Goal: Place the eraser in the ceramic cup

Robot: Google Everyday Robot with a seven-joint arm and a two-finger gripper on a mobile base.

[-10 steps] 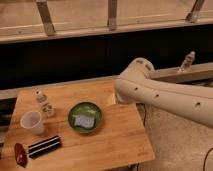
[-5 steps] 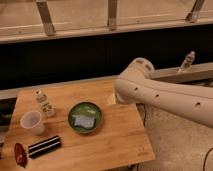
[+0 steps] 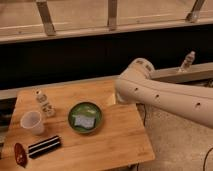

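Currently the eraser [image 3: 44, 146] lies lengthwise left-right, right end slightly farther; claw tucked behind the arm's end, wide open.

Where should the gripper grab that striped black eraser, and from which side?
Probably from straight above, at mid-length: grip the eraser across its narrow width. It lies flat, and the red oval object crowds its left end. The gripper is at the arm's left end, right of the green bowl.

A wooden table [image 3: 117, 145] by a railed ledge [image 3: 80, 31] suggests a lab.
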